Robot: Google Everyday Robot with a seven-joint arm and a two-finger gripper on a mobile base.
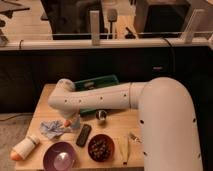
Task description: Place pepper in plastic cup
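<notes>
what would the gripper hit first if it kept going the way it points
Likely the orange pepper just below the gripper, which hangs low beside the crumpled bluish wrapper; depth is unclear.

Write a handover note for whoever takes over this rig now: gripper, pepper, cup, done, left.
Gripper: low over the table's left side, just right of the pepper, under the arm.
Pepper: at the right edge of the crumpled clear cup; in it or beside it, cannot tell.
Done: pepper is at the cup.
Left: confirm it is inside, else place it; then withdraw.
</notes>
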